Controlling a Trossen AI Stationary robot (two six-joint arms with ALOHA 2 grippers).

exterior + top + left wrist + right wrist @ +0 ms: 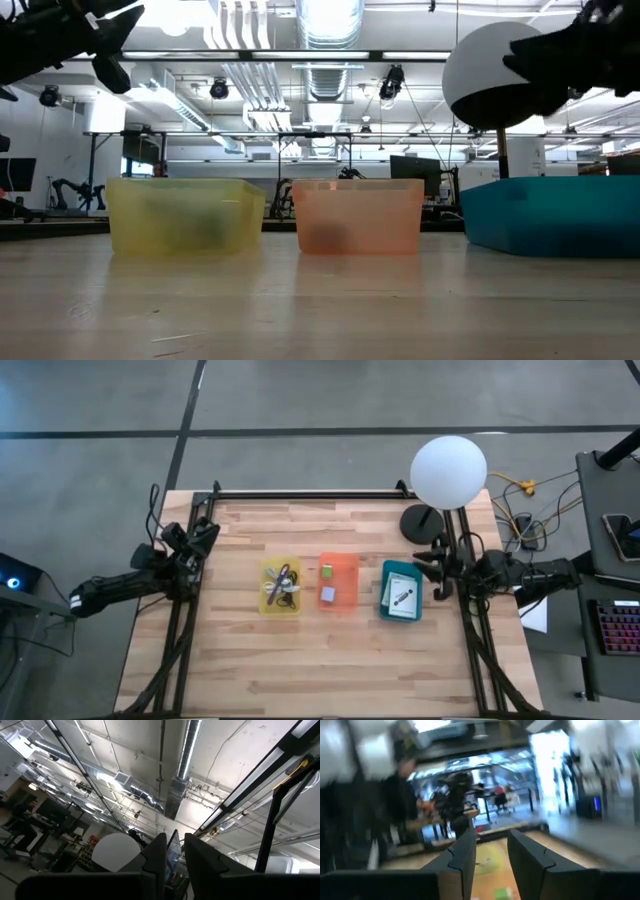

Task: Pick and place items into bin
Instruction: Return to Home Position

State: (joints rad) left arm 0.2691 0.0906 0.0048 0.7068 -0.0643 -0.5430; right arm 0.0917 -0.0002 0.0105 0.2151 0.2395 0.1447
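Observation:
Three bins stand in a row mid-table: yellow point(280, 586), orange point(338, 582) and teal point(402, 591). A purple strap and black cable point(283, 584) lie on the yellow bin's floor. A tiny green cube point(327, 570) and a small grey piece point(327, 594) lie in the orange one, and white cards point(401, 598) lie in the teal one. My left gripper point(207, 530) hangs above the table's left edge, tipped upward, narrowly open with nothing between its fingers point(175, 855). My right gripper point(432, 575) hovers at the right edge beside the teal bin, narrowly open and holding nothing point(491, 855).
A white globe lamp point(448, 470) on a dark round base point(425, 522) stands at the table's far right, close to my right arm. Black frame rails run along the table's left, right and far edges. Bare wood lies in front of the bins point(330, 670).

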